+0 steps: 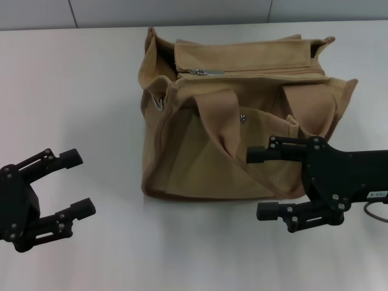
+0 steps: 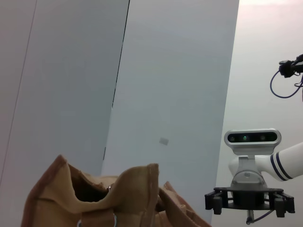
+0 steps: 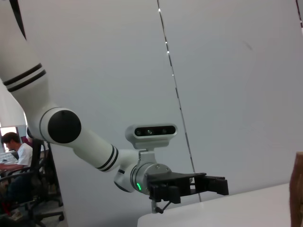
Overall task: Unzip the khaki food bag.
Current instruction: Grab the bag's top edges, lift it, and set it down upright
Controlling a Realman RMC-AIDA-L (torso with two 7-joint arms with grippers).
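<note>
The khaki food bag (image 1: 236,121) stands on the white table (image 1: 73,91), a tan canvas tote with brown trim, its two strap handles lying over the front and a metal snap (image 1: 242,118) on the front pocket. Its silver top zipper (image 1: 260,73) looks shut, with the pull (image 1: 197,72) at the bag's left end. My left gripper (image 1: 82,183) is open and empty, low and well left of the bag. My right gripper (image 1: 256,183) is open and empty, just in front of the bag's right front corner. The left wrist view shows the bag's end (image 2: 94,203) and the right gripper (image 2: 248,202) beyond it.
A grey panelled wall (image 1: 182,12) runs behind the table's far edge. A thin cable loop (image 1: 376,212) hangs by my right wrist. The right wrist view shows my left gripper (image 3: 218,185) at the table edge and a person (image 3: 12,156) seated far off.
</note>
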